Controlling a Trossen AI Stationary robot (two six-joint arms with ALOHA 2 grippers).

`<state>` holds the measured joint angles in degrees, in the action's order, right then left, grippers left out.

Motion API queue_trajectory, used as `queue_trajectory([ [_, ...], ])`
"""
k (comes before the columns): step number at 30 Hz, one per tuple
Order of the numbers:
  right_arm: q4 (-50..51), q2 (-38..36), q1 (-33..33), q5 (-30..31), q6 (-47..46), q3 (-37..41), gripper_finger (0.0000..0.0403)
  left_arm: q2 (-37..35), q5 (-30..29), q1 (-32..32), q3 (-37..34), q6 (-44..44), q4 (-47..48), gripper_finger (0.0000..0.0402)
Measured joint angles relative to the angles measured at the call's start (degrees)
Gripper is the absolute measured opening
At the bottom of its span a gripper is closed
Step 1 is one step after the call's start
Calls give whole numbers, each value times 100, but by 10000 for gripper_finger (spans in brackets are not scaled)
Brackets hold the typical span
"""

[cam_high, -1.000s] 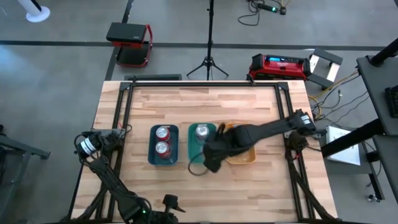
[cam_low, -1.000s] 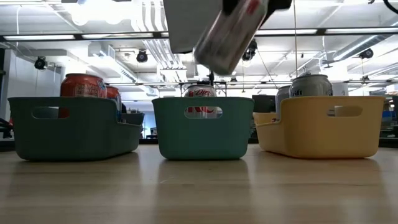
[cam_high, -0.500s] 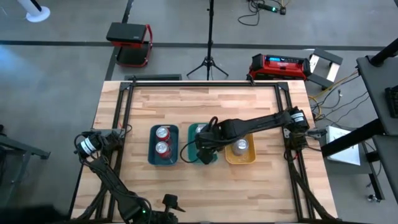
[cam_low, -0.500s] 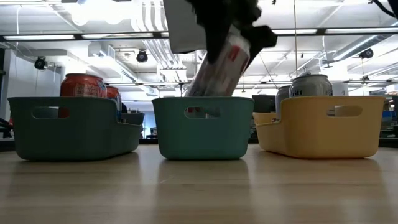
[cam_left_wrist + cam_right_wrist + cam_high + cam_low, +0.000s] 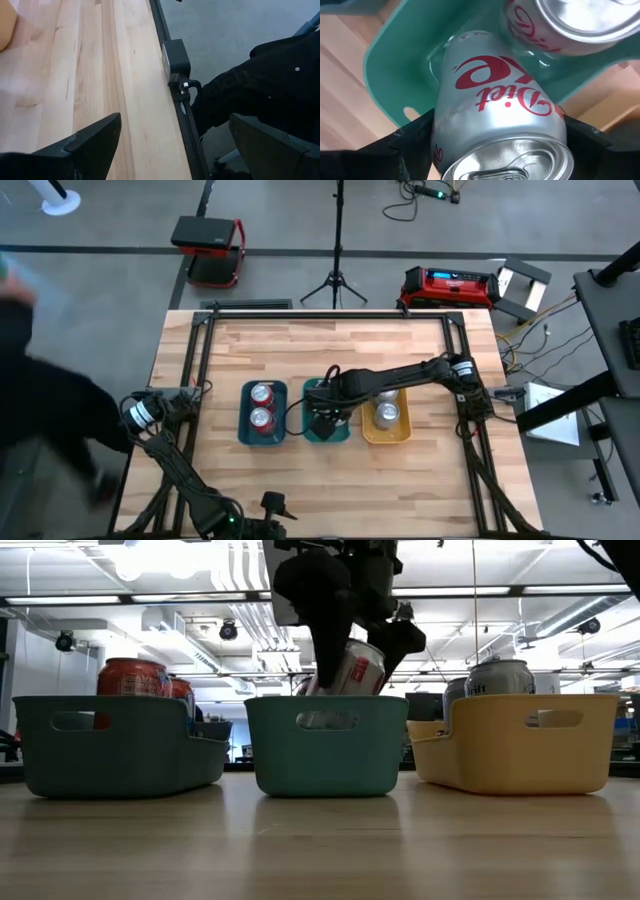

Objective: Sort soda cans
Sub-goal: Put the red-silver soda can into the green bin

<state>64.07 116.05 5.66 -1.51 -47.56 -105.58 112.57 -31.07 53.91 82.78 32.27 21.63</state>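
Three trays stand in a row. The left teal tray [image 5: 263, 438] holds two red soda cans [image 5: 262, 406]. In the orange tray [image 5: 404, 430] stand two silver cans [image 5: 386, 414]. Over the middle teal tray [image 5: 343, 435] my right gripper [image 5: 325, 418] is shut on a silver "Diet" soda can [image 5: 495, 100], which is tilted with its lower end inside the tray. Another silver can [image 5: 560, 20] stands in that tray beside it. My left gripper [image 5: 272, 505] waits open at the table's near edge. My right gripper pinches the silver can's side walls [image 5: 440, 135] between its two fingers [image 5: 412, 145], near the can's top end. The fingers slant down from above and lie across the can. The can leans [image 5: 352, 668], its lower end [image 5: 470, 40] down inside the middle teal tray; the tray wall hides whether it rests there.
A person in dark clothes [image 5: 40, 410] stands beside the table's left edge and also shows past the table's rail [image 5: 172, 57] in the left wrist view. Bare wood [image 5: 330, 350] lies behind the trays and in front of them.
My right gripper has gone down and a little toward the table's far left with the silver can. The can was hanging above the middle teal tray; its lower end has now sunk inside the tray, and it stays tilted. A person has come up at the table's left.
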Motion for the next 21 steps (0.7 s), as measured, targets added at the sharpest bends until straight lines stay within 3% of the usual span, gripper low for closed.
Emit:
queue_trajectory([
  [21,44,136,-102,-307,256,11,330,0,-2,0,0,42,21,355],
])
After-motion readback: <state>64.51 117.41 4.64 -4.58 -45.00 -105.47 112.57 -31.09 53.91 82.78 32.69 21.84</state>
